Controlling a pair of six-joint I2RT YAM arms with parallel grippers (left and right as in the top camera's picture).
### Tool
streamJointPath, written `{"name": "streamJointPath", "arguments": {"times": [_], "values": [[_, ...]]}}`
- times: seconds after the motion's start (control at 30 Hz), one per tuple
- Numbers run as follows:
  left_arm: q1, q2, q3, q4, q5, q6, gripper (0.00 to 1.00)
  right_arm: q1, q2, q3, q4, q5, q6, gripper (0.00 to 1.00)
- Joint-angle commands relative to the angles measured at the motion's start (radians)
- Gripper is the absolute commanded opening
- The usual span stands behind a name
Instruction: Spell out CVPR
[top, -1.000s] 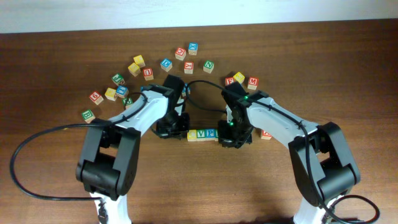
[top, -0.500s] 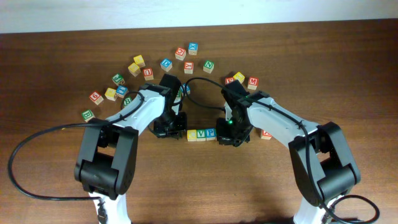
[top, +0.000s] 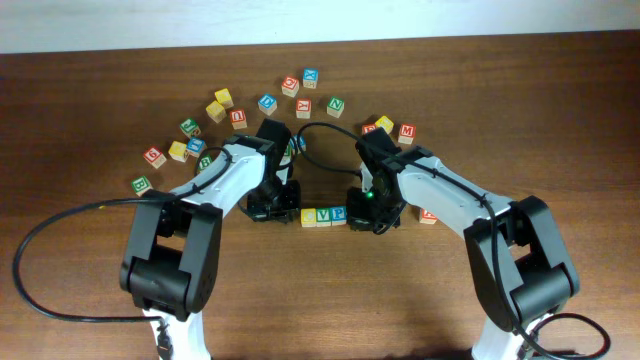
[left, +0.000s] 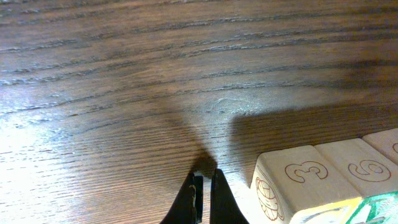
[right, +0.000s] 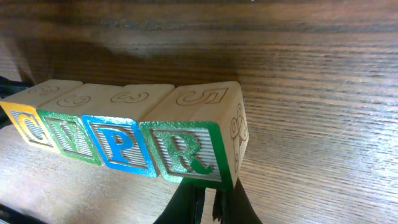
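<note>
1. The row (right: 124, 140) reads C, V, P, R on the table (right: 323, 93), the blocks touching side to side. I judge the spelling done, so the danger lies in how I leave it.
2. My right gripper (right: 208, 200) is pressed together and holds nothing, its tips low against the front of the R block (right: 189, 152) at the row's right end. If I drift sideways while lifting, a finger could catch that block's lower edge and twist it out of line.
3. My left gripper (left: 204, 186) is also pressed together and empty, just beside the row's left end with a narrow strip of table between. Any swing toward the row would shove the end block, and because all four touch, the push would pass down the whole word.
4. Loose blocks (top: 265, 103) lie beyond the row, well apart from it. An arm pulling back carelessly could knock one toward the row and muddle the word.
</note>
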Motion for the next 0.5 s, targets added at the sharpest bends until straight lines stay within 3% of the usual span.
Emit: {"name": "streamJointPath", "arguments": {"times": [0.0,0.17,0.33,0.47], "values": [[0.003,0.005,-0.012,-0.001,-0.003,-0.01,0.0,0.002,0.009,-0.006,-0.016,-0.048,-0.002,0.04],[0.003,0.005,-0.012,-0.001,-0.003,-0.01,0.0,-0.018,-0.035,0.03,-0.105,-0.039,-0.037,0.04],[-0.02,0.005,-0.012,-0.008,-0.003,-0.01,0.0,-0.12,-0.051,0.039,-0.083,0.177,-0.052,0.04],[-0.04,0.005,-0.012,0.003,-0.003,-0.011,0.0,-0.085,-0.041,0.032,-0.009,0.175,-0.071,0.04]]}}
